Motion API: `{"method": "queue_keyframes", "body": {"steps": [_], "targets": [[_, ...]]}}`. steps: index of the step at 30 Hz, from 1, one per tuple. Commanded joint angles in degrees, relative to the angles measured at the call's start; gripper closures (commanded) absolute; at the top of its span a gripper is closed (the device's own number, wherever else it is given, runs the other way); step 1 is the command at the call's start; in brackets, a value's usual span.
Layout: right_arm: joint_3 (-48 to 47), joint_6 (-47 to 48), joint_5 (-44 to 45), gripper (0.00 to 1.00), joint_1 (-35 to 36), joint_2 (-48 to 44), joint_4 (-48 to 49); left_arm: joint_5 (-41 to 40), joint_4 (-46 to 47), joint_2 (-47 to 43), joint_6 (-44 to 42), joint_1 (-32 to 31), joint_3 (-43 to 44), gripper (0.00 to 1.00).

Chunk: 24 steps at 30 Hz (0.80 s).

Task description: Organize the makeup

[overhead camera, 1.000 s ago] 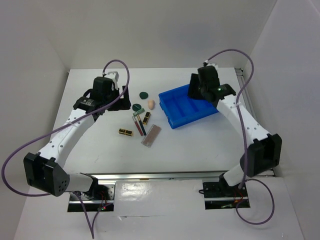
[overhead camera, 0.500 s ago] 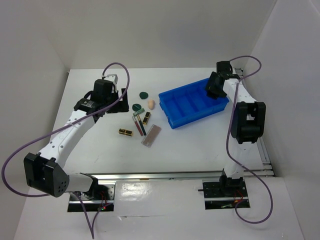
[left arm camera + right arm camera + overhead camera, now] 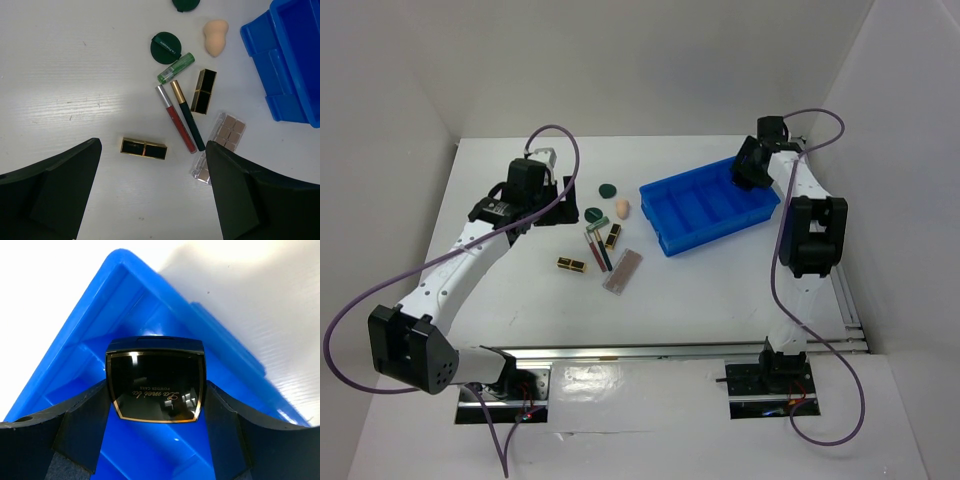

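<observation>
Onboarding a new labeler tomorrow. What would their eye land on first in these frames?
The blue tray, right of centre, is vivid against the white table. Over the tray's corner, the right gripper clamps a glossy black square compact. Left of the tray, the remaining makeup lies loose in a cluster near the open left gripper.

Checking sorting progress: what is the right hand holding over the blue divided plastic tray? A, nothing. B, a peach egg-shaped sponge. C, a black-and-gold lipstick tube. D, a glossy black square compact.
D: the right wrist view shows the glossy black square compact gripped in the right hand above the blue divided plastic tray.
</observation>
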<state>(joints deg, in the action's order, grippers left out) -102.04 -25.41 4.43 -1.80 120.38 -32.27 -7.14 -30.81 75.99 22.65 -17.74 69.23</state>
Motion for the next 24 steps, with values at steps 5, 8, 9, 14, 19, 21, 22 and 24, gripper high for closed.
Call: {"method": "queue_keyframes", "body": {"steps": [5, 8, 9, 14, 19, 21, 22, 24], "targets": [[0.17, -4.74, -0.12, 0.14, -0.66, 1.35, 0.10, 0.90, 1.89, -1.79, 0.72, -0.10, 1.26, 0.00], [0.79, -4.74, -0.82, 0.11, -0.66, 0.74, 1.42, -0.42, 1.89, -2.51, 0.72, -0.10, 0.73, 0.00], [0.79, -4.74, -1.43, 0.10, -0.66, 0.74, 2.12, -0.42, 1.89, -2.51, 0.72, -0.10, 0.73, 0.00], [-1.85, -1.67, -0.73, 0.14, 2.23, -2.94, 0.19, -1.04, 0.05, -2.51, 1.33, -0.10, 1.34, 0.00], [7.61, 2.81, 1.80, 0.17, 11.27, -18.64, 3.08, -3.49, -0.48, -3.65, 2.04, -0.10, 2.57, 0.00], [10.88, 3.52, 4.79, 0.22, 19.85, -23.15, 3.09, -5.24, -1.09, -4.18, 2.04, -0.10, 3.10, 0.00], [13.94, 3.52, 5.67, 0.23, 22.69, -25.08, 3.09, -5.26, -1.62, -4.18, 2.56, -0.10, 3.62, 0.00], [16.77, 2.04, 6.73, 0.25, 31.45, -29.49, 3.09, -6.83, -2.15, -4.18, 2.57, -0.10, 4.16, 0.00]]}}
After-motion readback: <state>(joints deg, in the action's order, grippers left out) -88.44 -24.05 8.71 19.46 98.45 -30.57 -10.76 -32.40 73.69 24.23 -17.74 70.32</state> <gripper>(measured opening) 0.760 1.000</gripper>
